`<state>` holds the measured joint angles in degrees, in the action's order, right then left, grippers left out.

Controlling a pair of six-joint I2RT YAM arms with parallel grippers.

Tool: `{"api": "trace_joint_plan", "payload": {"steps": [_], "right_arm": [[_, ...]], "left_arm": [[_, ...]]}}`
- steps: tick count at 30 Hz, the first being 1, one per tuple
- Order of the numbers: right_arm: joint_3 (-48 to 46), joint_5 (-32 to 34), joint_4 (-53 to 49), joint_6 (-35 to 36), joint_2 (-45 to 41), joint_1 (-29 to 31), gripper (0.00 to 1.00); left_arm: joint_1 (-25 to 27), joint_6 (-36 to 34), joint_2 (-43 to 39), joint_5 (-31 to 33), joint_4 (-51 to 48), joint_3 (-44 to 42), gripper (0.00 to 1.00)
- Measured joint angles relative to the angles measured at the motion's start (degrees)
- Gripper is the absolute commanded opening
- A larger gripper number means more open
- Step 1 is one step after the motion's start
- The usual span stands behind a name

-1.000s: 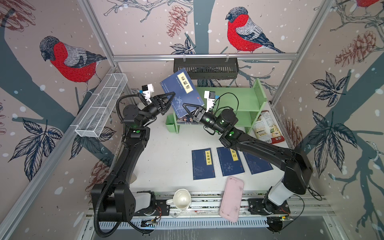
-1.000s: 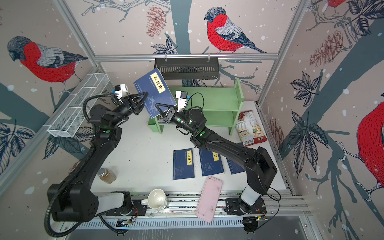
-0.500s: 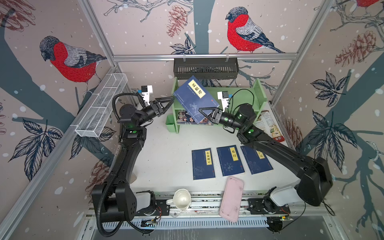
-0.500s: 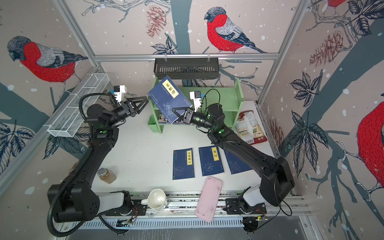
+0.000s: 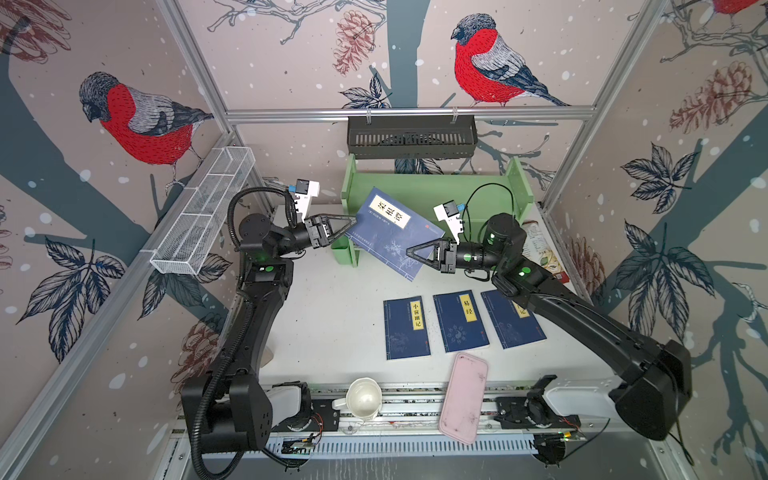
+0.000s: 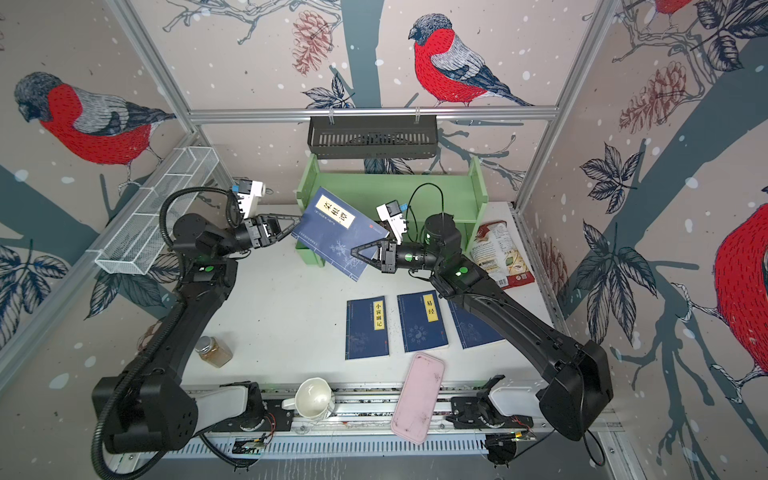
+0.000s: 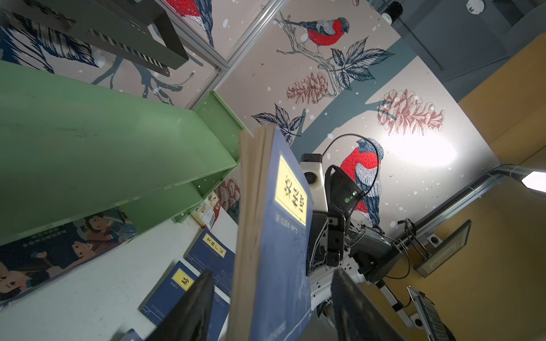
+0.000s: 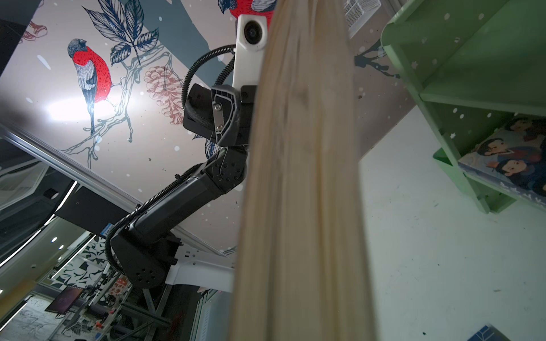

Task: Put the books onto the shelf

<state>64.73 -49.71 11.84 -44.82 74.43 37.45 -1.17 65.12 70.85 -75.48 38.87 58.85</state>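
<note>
**Q:** Where is the raised book, and what carries it?

**A:** In both top views the held book [image 5: 386,237] [image 6: 332,232] hangs tilted above the worktop [image 5: 332,324]. It is on the near side of the left half of the shelf [image 5: 436,191] [image 6: 395,187], with its yellow label facing up. The right gripper [image 5: 409,250] [image 6: 354,250] has its jaws clamped on the book's near-right corner. In the right wrist view the pale page edge of the held book [image 8: 301,192] fills the middle.

**Q:** And the left gripper?

**A:** The left gripper [image 5: 351,222] [image 6: 297,220] sits at the book's far-left edge with its jaws apart. In the left wrist view that edge of the held book [image 7: 277,251] stands between the two fingers [image 7: 189,307]. A gap shows on either side, so neither finger presses the cover.

**Q:** Does the book touch the shelf?

**A:** That cannot be told. From above it overlaps the shelf's left upright and lower tier.

**Q:** Where do the other books lie?

**A:** The cartoon book [image 7: 59,251] [image 8: 508,156] lies flat on the lower tier at the left end of the shelf [image 7: 88,147] [image 8: 472,59]. Three navy books lie flat in a row on the worktop, nearer than both grippers. They are the left book [image 5: 406,328], the middle book [image 5: 460,321] and the right book [image 5: 513,330], which is partly under the right arm. All three are well apart from either pair of jaws.
</note>
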Motion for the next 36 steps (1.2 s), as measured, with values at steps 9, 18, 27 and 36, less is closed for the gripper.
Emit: {"api": "trace_joint_plan", "payload": {"steps": [9, 18, 27, 36], "right_arm": [[3.3, -2.6, -4.5, 3.7, 1.8, -0.1, 0.02], [5.4, -3.1, -6.4, 5.6, 4.3, -1.9, 0.5], [-1.6, 2.6, 5.5, -3.2, 3.4, -2.7, 0.62], [-3.2, 6.7, 18.1, -10.9, 6.8, -1.4, 0.44]], "left_arm": [[2.6, 3.7, -0.6, -3.4, 4.2, -2.7, 0.5], [2.8, 3.9, -0.1, -2.4, 4.3, -2.7, 0.0], [2.5, 2.8, 3.2, 4.1, -1.5, 1.5, 0.0], [2.5, 10.9, 5.3, 8.6, 4.5, -1.3, 0.0]]}}
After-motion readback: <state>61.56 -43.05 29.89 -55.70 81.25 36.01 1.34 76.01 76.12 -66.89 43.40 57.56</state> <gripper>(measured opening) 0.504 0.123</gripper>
